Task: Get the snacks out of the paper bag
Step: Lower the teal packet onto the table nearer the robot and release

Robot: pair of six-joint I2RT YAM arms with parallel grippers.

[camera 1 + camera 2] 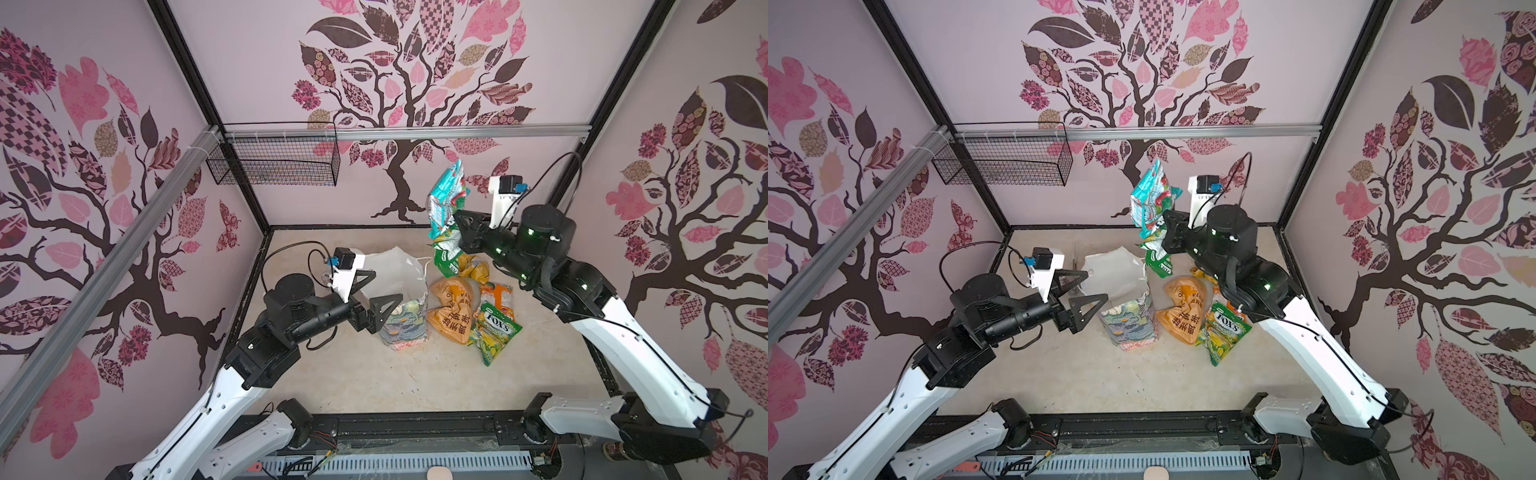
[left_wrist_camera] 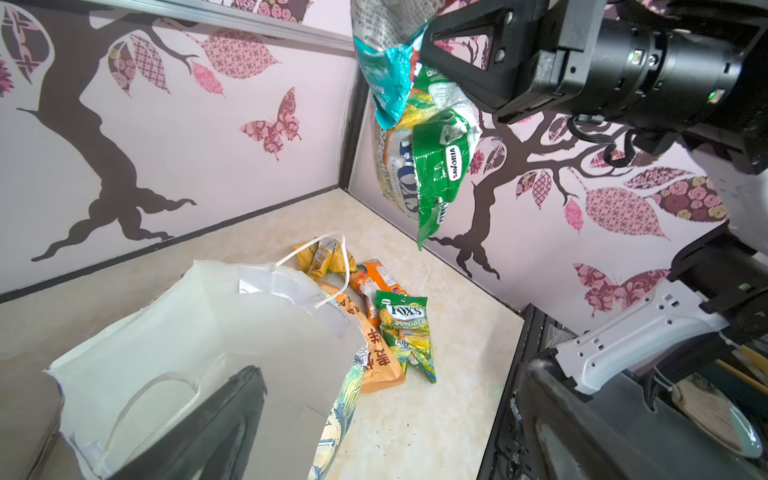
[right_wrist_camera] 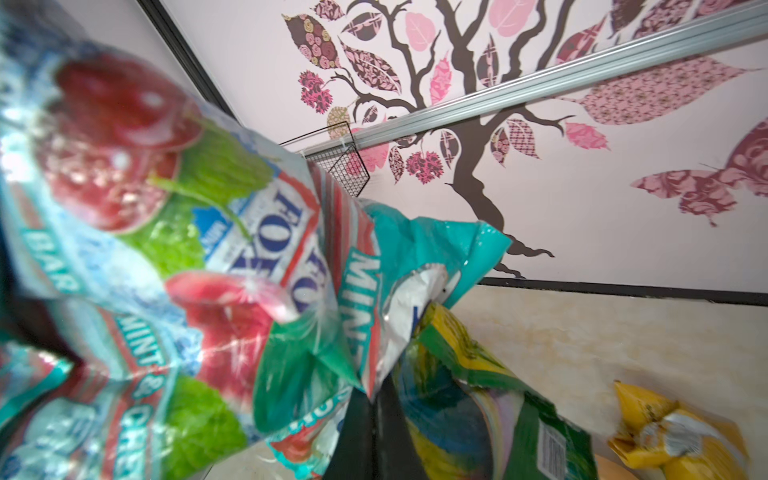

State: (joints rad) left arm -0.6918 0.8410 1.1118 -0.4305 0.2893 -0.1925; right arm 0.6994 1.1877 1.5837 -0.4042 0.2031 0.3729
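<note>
The paper bag (image 1: pixel 405 322) (image 1: pixel 1129 326) stands upright mid-table, its white inside (image 2: pixel 208 324) showing no snack. My left gripper (image 1: pixel 386 286) (image 1: pixel 1097 285) (image 2: pixel 374 436) is open at the bag's left rim, with one finger (image 2: pixel 199 428) over its mouth. My right gripper (image 1: pixel 457 230) (image 1: pixel 1167 232) (image 3: pixel 376 432) is raised behind the bag, shut on a teal-red packet (image 1: pixel 446 195) (image 3: pixel 166 249) and a green packet (image 1: pixel 446 257) (image 2: pixel 440 166). Right of the bag lie a large orange packet (image 1: pixel 451 309), a FOX'S packet (image 1: pixel 494 332), an orange-white packet (image 1: pixel 498 297) and a yellow packet (image 1: pixel 473 268).
A black wire basket (image 1: pixel 274 162) hangs on the back wall at the left. Patterned walls close in the table on three sides, and a black rail (image 1: pixel 415 428) runs along its front edge. Bare tabletop (image 1: pixel 374 382) lies in front of the bag.
</note>
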